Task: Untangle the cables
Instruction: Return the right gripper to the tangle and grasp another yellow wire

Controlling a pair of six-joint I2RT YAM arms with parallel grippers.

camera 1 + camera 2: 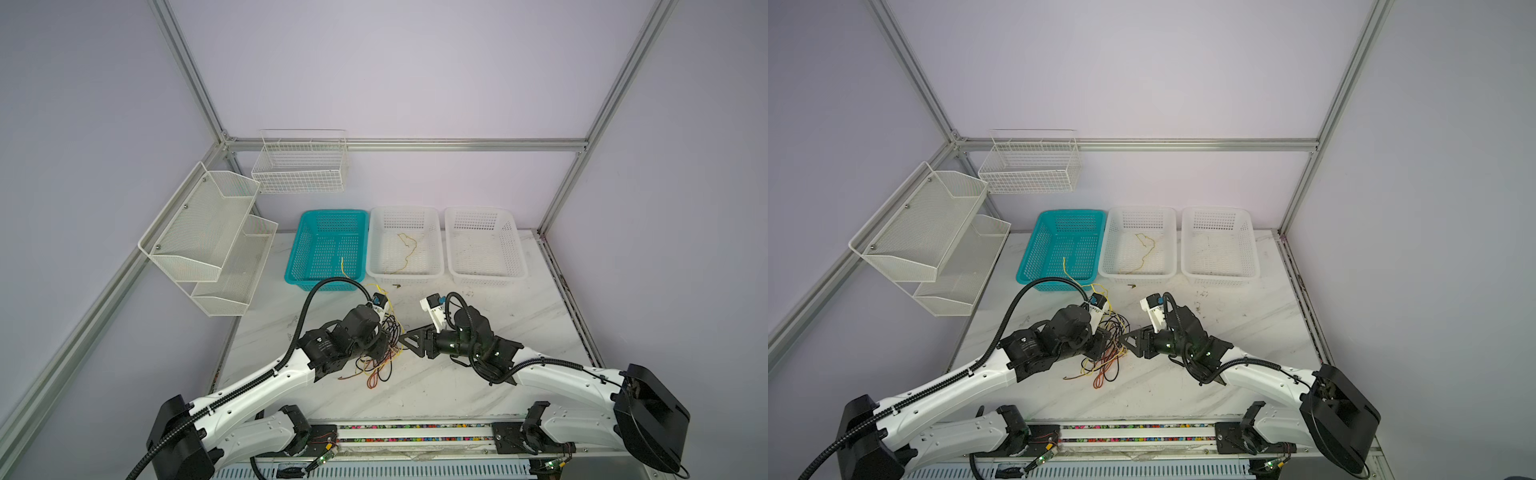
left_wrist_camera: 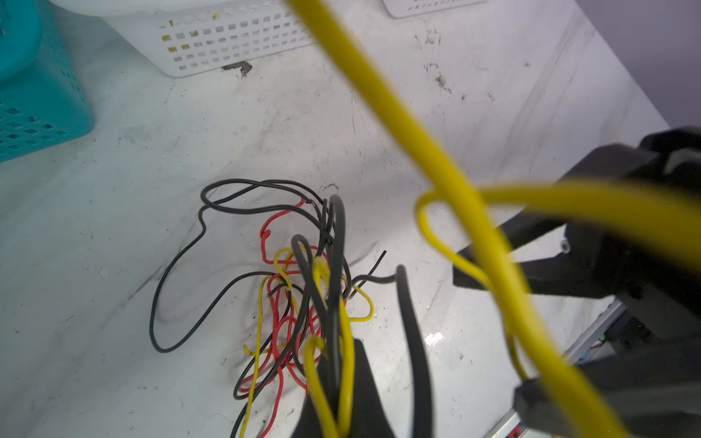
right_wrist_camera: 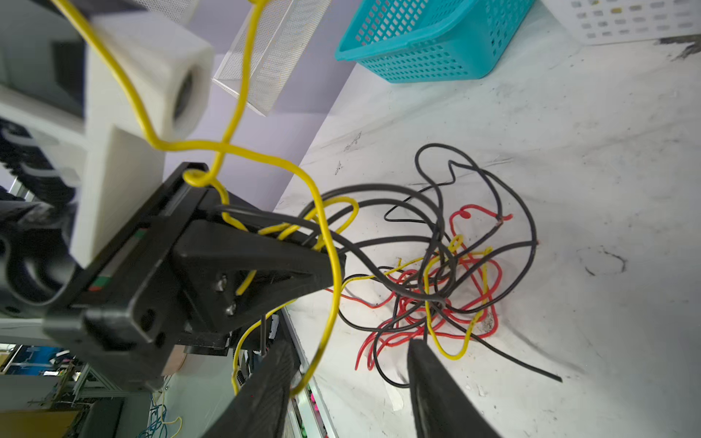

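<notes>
The cables [image 1: 380,359] are lying as a knotted heap of black, red and yellow on the table [image 1: 436,386], in front of the baskets. The left gripper [image 3: 333,265] is clamping several yellow and black strands, jaws together on them, holding them raised above the heap. The right gripper [image 3: 349,347] is hovering beside it with jaws apart, a yellow loop hanging by one finger. One yellow cable [image 1: 405,253] is lying alone in the middle white basket [image 1: 405,209]. The far white basket [image 1: 478,209] is showing none, and a yellow end is crossing the teal basket [image 1: 332,212], inside or above I cannot tell. Most of the untangling is, I judge, remaining. No writing is showing clearly enough to read.
</notes>
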